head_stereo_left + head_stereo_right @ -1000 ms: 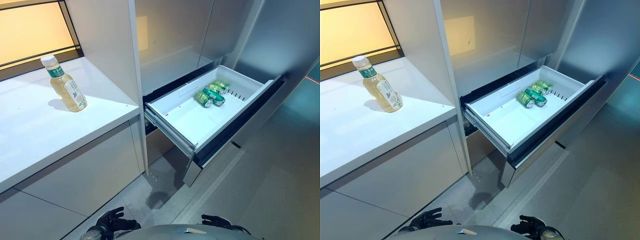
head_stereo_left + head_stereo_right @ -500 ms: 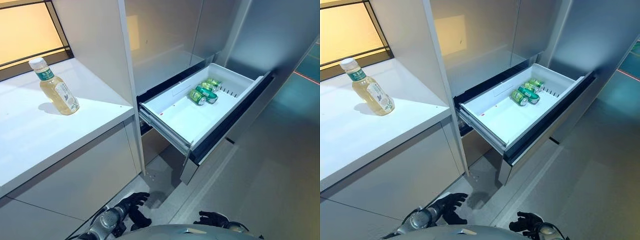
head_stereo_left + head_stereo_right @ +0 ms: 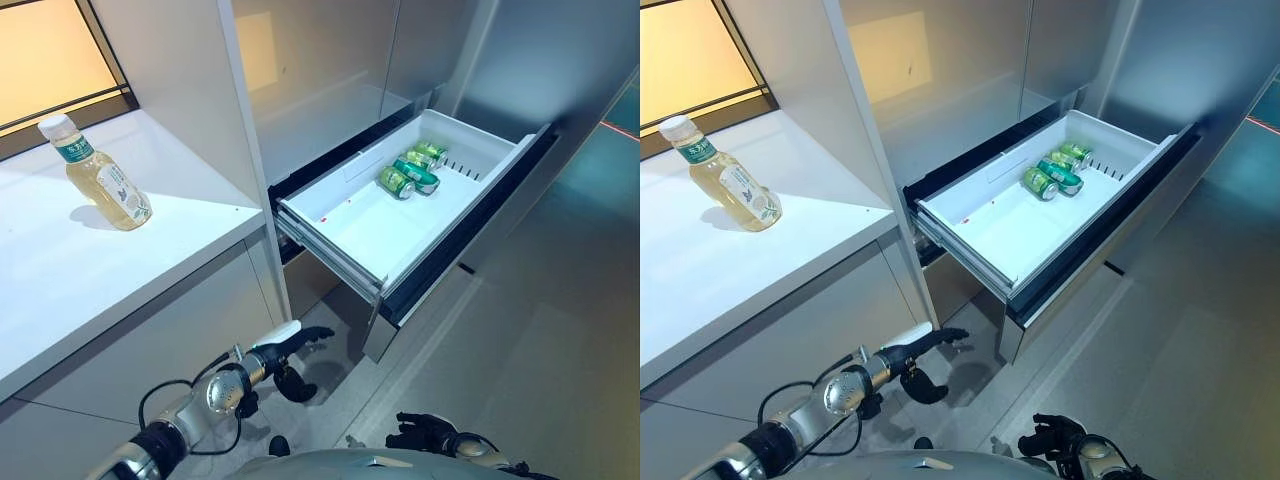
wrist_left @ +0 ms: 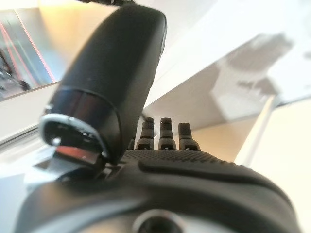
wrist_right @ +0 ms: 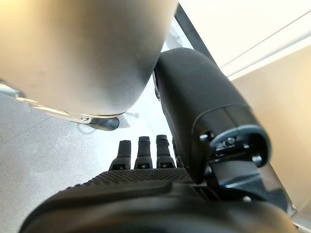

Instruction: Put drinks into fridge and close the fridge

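Observation:
A bottle [image 3: 95, 180] of pale yellow drink with a white cap and green label stands upright on the white counter [image 3: 150, 240] at the left. The fridge's drawer [image 3: 360, 235] is pulled out at the middle right, and green cans [image 3: 408, 172] lie in its far corner. My left hand [image 3: 290, 345] is open and empty, held out low in front of the cabinet below the counter, well under the bottle; it also shows in the left wrist view [image 4: 194, 170]. My right hand [image 3: 425, 432] hangs low and empty, fingers relaxed, and also shows in the right wrist view [image 5: 146, 187].
A tall white cabinet panel [image 3: 235, 120] stands between the counter and the fridge. The drawer's dark front [image 3: 470, 235] juts out over the grey floor [image 3: 540, 360]. A lit yellow window [image 3: 45, 55] is behind the counter.
My left arm has lifted from beside my body and reached forward and up toward the counter's front. The camera has shifted slightly. The right hand stays low.

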Tool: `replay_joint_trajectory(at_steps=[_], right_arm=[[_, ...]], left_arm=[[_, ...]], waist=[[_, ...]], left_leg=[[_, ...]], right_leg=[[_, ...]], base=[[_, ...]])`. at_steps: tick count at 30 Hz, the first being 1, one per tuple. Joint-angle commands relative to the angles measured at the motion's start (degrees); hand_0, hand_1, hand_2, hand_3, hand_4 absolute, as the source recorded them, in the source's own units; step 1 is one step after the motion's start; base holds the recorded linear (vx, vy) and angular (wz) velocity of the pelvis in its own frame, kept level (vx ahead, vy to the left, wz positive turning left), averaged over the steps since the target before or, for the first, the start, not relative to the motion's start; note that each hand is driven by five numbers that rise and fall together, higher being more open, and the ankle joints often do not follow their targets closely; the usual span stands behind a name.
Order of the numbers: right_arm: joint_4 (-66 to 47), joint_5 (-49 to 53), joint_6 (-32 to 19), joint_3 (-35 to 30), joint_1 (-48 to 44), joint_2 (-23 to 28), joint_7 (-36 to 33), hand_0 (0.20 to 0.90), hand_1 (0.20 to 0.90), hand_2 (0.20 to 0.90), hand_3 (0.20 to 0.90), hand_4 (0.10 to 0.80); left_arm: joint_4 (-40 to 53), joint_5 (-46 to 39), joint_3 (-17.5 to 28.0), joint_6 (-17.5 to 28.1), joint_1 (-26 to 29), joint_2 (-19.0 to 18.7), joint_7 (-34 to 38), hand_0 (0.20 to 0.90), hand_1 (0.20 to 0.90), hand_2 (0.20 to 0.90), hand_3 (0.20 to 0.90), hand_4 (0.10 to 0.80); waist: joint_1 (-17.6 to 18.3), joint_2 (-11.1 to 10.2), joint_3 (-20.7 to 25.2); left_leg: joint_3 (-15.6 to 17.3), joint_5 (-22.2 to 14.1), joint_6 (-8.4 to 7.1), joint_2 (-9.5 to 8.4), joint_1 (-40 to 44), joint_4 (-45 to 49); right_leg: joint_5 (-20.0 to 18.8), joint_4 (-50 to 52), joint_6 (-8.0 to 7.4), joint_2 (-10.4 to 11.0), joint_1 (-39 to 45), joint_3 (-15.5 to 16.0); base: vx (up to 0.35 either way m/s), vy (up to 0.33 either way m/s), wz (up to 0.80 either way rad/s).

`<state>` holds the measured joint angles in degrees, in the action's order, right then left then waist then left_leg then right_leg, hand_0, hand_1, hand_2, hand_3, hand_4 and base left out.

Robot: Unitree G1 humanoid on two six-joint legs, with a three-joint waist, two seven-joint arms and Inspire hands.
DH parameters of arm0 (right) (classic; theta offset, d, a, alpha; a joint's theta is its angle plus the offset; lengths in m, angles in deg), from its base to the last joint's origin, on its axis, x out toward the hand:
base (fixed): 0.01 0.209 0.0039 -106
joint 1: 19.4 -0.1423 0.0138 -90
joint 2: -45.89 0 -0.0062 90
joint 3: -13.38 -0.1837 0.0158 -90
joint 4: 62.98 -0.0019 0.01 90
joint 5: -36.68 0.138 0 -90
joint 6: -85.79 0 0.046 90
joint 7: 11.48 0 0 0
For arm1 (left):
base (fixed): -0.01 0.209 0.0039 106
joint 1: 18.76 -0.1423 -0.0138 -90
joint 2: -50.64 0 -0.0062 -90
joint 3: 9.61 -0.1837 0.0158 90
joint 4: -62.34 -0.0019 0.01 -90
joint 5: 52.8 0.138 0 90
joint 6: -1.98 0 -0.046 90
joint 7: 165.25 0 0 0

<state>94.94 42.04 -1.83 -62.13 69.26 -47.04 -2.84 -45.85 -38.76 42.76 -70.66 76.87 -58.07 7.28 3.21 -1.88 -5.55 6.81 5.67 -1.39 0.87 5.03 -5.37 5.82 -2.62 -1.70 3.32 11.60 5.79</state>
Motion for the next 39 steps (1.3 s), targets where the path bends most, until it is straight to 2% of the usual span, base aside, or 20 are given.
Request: replay_joint_trajectory(at_steps=[1,7,15,17,20,23,29,37,39], right_arm=[[-0.23,-0.39,-0.24,2.23,1.79,2.68,-1.29,0.9,0.9,0.9,0.9,0.8],[-0.93,1.4,-0.39,2.4,2.84,1.9,-3.15,0.9,0.9,0.9,0.9,0.8],[-0.48,3.01,-1.56,2.12,3.84,1.72,-3.47,0.9,0.9,0.9,0.9,0.8],[0.02,3.67,-2.15,2.14,3.98,1.64,-3.45,0.9,0.9,0.9,0.9,0.8],[0.64,4.14,-2.89,2.08,4.28,1.52,-3.34,0.9,0.9,0.9,0.9,0.8],[0.85,4.39,-3.23,1.71,4.62,1.4,-3.2,0.9,0.9,0.9,0.9,0.8],[2.23,4.61,-4.7,1.4,5.14,1.05,-2.96,0.9,0.9,0.9,0.9,0.8],[2.98,3.45,-5.07,0.8,5.71,1.12,-2.33,0.9,0.9,0.9,0.9,0.8],[2.79,3.33,-4.85,0.67,5.64,1.25,-2.18,0.9,0.9,0.9,0.9,0.8]], left_arm=[[11.31,-5.05,4.1,-0.09,8.86,0.04,-4.33,0.9,0.9,0.9,0.9,0.8],[26.08,-18.49,10.12,-3.29,10.91,-3.96,-11.33,0.9,0.9,0.9,0.9,0.8],[34.62,-32.75,18.31,-1.6,11.77,-4.94,-13.59,0.9,0.9,0.9,0.9,0.8],[35.56,-35.28,21.49,1.62,12.31,-4.99,-10.96,0.9,0.9,0.9,0.9,0.8],[36.03,-37.67,25.07,3.93,12.15,-4.55,-7.57,0.9,0.9,0.9,0.9,0.8],[35.73,-35.08,29.42,7.71,11.19,-3.91,-2.27,0.9,0.9,0.9,0.9,0.8],[34.92,-33.01,36.51,12.33,9.86,-1.96,7.35,0.9,0.9,0.9,0.9,0.8],[31.05,-23.3,43.58,13.56,9.44,-2.61,24.89,0.9,0.9,0.9,0.9,0.8],[30.21,-21.69,44.99,12.5,9.22,-2.5,28.36,0.9,0.9,0.9,0.9,0.8]], waist=[[-1.79,2.74,0.1],[-2.73,2.77,0.47],[-3.77,2.51,0.79],[-4.13,2.37,0.98],[-4.4,2.11,1.18],[-4.68,1.85,1.46],[-5.03,1.39,2.08],[-4.8,1.19,3.05],[-4.79,1.18,3.17]], left_leg=[[-3.35,-9.29,1.36,-1.55,2.25,0.37],[-4.13,-9.12,1.51,-1.69,1.89,0.37],[-5.02,-9.02,1.52,-1.9,1.71,0.37],[-5.33,-9.04,1.51,-2.0,1.66,0.37],[-5.55,-9.13,1.5,-2.06,1.72,0.37],[-5.88,-9.26,1.43,-2.16,1.73,0.37],[-6.31,-9.53,1.35,-2.23,2.04,0.37],[-6.5,-9.85,1.13,-2.23,2.43,0.37],[-6.51,-9.85,1.06,-2.21,2.47,0.37]], right_leg=[[-3.76,-0.78,-3.59,-1.38,-4.52,3.81],[-4.09,-1.3,-3.53,-1.18,-4.31,4.37],[-4.25,-1.59,-3.12,-1.12,-4.07,4.65],[-4.26,-1.66,-2.93,-1.08,-4.03,4.61],[-4.13,-1.73,-2.82,-1.06,-3.9,4.64],[-3.91,-1.8,-2.59,-1.14,-3.78,4.66],[-3.45,-1.83,-2.25,-1.27,-3.39,4.74],[-3.02,-1.98,-2.11,-1.35,-3.02,4.5],[-2.96,-1.98,-2.06,-1.37,-2.97,4.42]], base=[[-0.01,-0.001,0.14],[-0.012,-0.006,0.1],[-0.002,-0.013,0.08],[0.004,-0.012,0.07],[0.003,-0.005,0.02],[0.0,0.0,0.0],[0.0,0.0,0.0],[0.0,0.0,0.0],[0.0,0.0,0.0]])
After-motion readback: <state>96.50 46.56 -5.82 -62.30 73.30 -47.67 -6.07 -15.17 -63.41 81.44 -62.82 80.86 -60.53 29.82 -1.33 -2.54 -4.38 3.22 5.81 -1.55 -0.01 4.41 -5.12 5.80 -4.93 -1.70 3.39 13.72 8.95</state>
